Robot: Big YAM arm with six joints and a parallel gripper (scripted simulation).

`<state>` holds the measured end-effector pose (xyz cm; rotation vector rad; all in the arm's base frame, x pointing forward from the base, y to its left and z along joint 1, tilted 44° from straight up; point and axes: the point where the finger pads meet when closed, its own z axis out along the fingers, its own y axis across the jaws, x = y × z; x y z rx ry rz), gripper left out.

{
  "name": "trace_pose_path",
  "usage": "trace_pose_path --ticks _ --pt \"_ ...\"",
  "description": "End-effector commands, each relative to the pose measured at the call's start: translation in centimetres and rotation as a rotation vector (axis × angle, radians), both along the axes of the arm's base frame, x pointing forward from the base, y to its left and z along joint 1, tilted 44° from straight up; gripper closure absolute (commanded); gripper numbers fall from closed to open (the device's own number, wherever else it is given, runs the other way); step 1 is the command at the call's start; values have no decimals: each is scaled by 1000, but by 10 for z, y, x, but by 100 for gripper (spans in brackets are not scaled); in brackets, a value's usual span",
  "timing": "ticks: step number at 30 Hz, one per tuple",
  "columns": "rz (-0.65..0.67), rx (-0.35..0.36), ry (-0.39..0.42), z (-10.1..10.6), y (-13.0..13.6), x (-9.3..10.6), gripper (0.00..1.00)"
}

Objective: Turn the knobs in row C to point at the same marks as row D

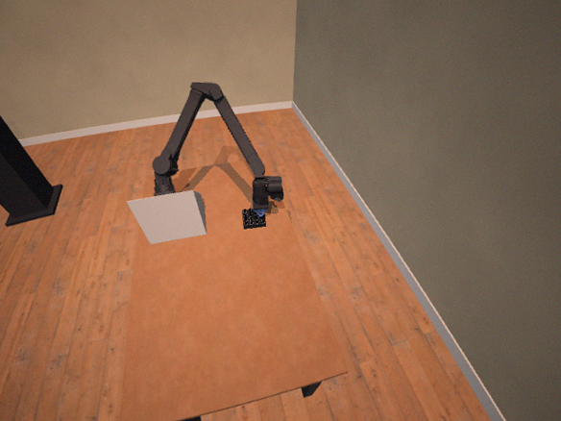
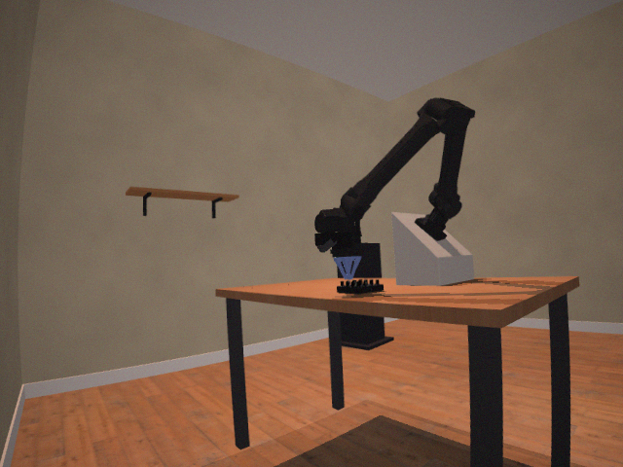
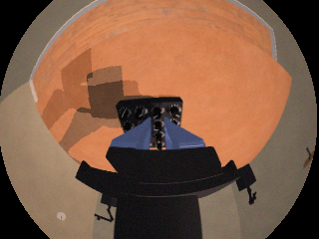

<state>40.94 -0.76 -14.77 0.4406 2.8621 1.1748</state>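
The black knob box (image 1: 253, 225) (image 2: 360, 289) (image 3: 150, 102) stands on the table with its knobs up. In the wrist view its far row of knobs shows, with white lines and rings of marks, but the printed names are too small to read. My gripper (image 2: 348, 278) (image 3: 158, 120) points down at the box, its blue fingers a little apart with a narrow gap. A column of knobs shows through that gap, and nothing is plainly held. In the exterior view the fingertips are just over or at the knob tops. The fingers hide several knobs on both sides of the gap.
A white wedge-shaped block (image 1: 168, 217) (image 2: 418, 264) stands on the table (image 1: 223, 323) (image 2: 281, 296), under the arm's base. A black pedestal (image 1: 5, 169) stands on the floor beyond the table. A wooden shelf (image 2: 181, 194) hangs on the wall.
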Motion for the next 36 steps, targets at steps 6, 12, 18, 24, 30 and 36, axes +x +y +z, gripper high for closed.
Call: trace_pose_path --ticks 6,12,18,24,30,36 --pt "-4 -9 -37 14 -3 21 80" --pt "-1 -9 -38 12 -1 21 80" --pt "-14 -8 -33 5 -5 19 80" --pt "0 -3 -19 -4 6 14 80" --pt "0 -1 -15 -8 10 13 80" --pt "-10 -1 -14 -9 7 12 80"
